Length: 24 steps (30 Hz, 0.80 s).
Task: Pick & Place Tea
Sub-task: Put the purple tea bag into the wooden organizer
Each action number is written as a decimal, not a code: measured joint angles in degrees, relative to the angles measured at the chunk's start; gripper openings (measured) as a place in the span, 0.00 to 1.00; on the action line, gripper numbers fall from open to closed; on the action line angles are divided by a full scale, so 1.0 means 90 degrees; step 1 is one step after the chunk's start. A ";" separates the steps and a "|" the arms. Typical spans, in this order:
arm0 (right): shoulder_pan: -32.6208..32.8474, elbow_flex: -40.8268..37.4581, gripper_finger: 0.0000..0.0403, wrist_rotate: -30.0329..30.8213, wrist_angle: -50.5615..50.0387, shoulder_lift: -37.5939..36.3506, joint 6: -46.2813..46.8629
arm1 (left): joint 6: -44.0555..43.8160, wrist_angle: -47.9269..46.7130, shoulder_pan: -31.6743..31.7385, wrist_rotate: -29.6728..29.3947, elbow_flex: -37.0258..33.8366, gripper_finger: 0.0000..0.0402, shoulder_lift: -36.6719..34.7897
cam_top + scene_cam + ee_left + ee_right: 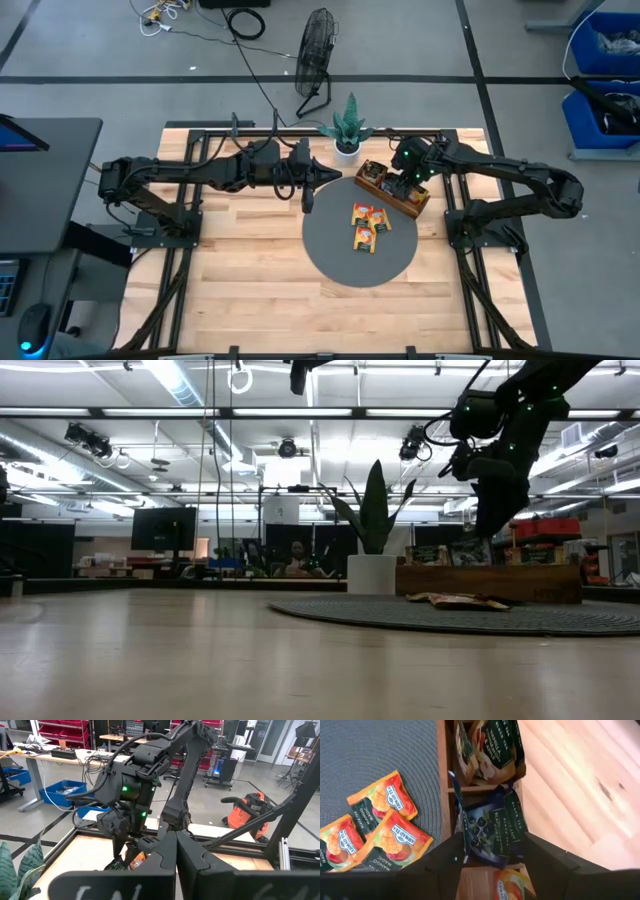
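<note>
Three orange-yellow tea sachets lie flat on the round grey mat. The long wooden tray sits at the mat's far right edge. Its compartments hold upright tea sachets, with dark blue ones in one and dark green ones in another. My right gripper is open and points steeply down over the tray. One finger stands on either side of the dark blue sachets; I see no touch. My left gripper is shut, level above the mat's far left edge, holding nothing.
A potted plant stands at the table's far edge, just behind the tray. Bare wood lies to the near side and left of the mat. A fan stands on the floor beyond the table.
</note>
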 joint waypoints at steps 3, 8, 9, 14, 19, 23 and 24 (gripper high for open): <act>0.0000 0.0068 0.51 0.0000 -0.0031 -0.0005 -0.0081 | 0.0000 0.0000 0.0000 0.0000 -0.0001 0.01 0.0000; 0.0000 0.0068 0.51 -0.0044 -0.0065 -0.0012 -0.0081 | -0.0023 0.0000 0.0000 0.0000 -0.0001 0.01 0.0000; -0.0001 0.0068 0.51 -0.0114 -0.0065 -0.0031 -0.0066 | -0.0026 0.0000 0.0000 0.0000 -0.0001 0.01 0.0000; -0.0038 0.0068 0.51 -0.0163 -0.0151 -0.0213 -0.0094 | -0.0029 0.0000 0.0000 0.0000 -0.0001 0.01 0.0000; -0.0317 0.0068 0.51 -0.0148 -0.0422 -0.0412 -0.0100 | -0.0072 -0.0002 0.0000 0.0000 -0.0001 0.01 0.0000; -0.0417 0.0068 0.51 -0.0289 -0.0361 -0.0557 0.0070 | -0.0073 -0.0049 0.0000 0.0001 -0.0001 0.01 0.0000; -0.0415 0.0068 0.51 -0.0362 -0.0359 -0.0578 0.0072 | -0.0073 -0.0061 0.0000 0.0000 0.0000 0.01 0.0000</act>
